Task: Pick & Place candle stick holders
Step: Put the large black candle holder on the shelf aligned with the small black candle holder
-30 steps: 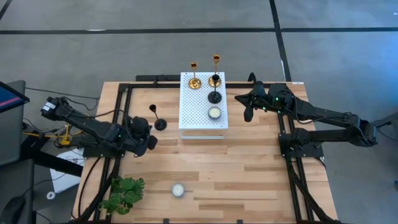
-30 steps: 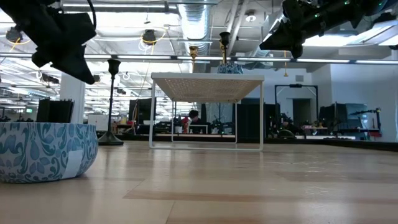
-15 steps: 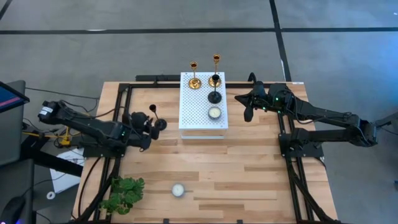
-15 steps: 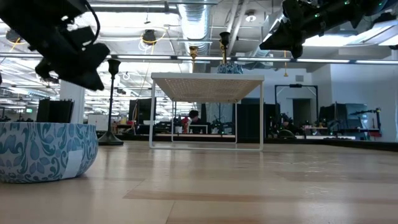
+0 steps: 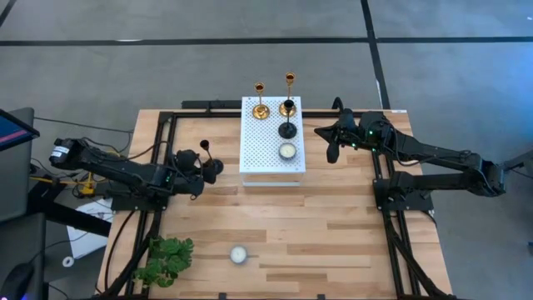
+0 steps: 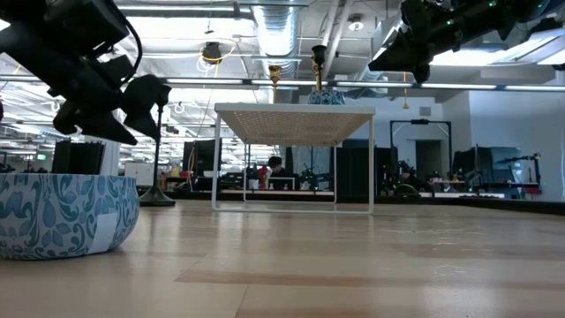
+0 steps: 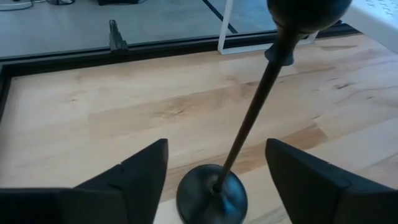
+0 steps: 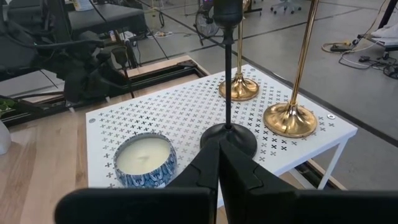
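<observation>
Altogether four candle stick holders: one black holder [image 5: 210,159] alone on the wood left of the white perforated stand [image 5: 258,154], then two gold holders [image 5: 260,102] and a second black one [image 5: 287,119] on the stand, beside a small candle tin [image 5: 287,151]. Another candle tin [image 5: 238,255] sits near the front edge, with a plant [image 5: 165,259] at the front-left corner. Left gripper [image 7: 214,168] has advanced since a second ago; its fingers now stand wide on either side of the lone black stem, not touching. Right gripper [image 5: 332,147] hangs unmoved just right of the stand, fingers closed, empty. Bare wood lies open across the middle.
</observation>
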`<action>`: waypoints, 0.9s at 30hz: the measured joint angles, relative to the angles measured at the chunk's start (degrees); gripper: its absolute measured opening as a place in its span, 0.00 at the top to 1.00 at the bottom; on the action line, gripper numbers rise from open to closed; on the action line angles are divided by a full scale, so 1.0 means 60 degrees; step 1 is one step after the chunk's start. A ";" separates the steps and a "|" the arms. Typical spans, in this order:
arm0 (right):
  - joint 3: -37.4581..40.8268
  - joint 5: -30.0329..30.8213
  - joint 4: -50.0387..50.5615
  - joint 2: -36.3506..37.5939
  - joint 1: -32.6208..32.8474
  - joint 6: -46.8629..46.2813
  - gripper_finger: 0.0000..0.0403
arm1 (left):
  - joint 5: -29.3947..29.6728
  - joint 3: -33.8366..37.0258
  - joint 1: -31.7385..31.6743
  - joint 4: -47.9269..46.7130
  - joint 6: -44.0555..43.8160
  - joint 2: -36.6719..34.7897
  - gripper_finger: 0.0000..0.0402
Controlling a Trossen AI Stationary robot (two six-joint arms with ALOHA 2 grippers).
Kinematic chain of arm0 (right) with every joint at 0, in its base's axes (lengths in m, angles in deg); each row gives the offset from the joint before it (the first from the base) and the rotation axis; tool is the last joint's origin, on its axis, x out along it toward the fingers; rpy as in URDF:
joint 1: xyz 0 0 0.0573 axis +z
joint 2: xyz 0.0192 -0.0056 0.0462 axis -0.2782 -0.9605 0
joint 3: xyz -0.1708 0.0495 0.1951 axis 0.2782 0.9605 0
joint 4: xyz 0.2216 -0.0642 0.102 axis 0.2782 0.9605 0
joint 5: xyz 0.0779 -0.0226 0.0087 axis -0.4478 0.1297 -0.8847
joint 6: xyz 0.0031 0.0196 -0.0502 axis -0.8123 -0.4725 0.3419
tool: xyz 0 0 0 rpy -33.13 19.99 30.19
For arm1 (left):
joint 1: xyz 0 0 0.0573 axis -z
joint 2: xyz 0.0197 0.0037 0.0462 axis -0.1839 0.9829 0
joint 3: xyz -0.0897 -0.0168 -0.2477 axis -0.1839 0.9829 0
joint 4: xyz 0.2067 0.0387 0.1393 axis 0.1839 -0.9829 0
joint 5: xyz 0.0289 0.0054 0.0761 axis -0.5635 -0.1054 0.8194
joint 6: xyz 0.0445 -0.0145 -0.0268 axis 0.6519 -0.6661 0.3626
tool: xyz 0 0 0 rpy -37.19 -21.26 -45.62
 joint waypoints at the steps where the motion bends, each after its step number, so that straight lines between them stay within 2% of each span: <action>1: -0.0001 0.0002 0.0000 0.0000 0.0000 0.0000 1.00 | -0.0004 0.0000 0.0002 -0.0002 0.0003 0.0000 0.31; 8: -0.0001 0.0002 0.0007 0.0000 0.0000 0.0000 1.00 | 0.0179 0.0000 -0.0038 0.0239 0.0012 0.0008 0.22; 13: 0.0000 0.0003 0.0004 0.0000 -0.0002 0.0000 1.00 | 0.0216 -0.0002 -0.0375 0.1349 0.0044 0.0350 0.19; 18: -0.0001 0.0003 0.0018 0.0000 -0.0001 0.0000 1.00 | 0.0215 -0.0004 -0.0913 0.2186 0.0917 0.1062 0.20; 27: -0.0001 -0.0001 0.0025 0.0000 -0.0004 0.0000 1.00 | 0.0215 -0.0007 -0.1607 0.2846 0.1017 0.1823 0.27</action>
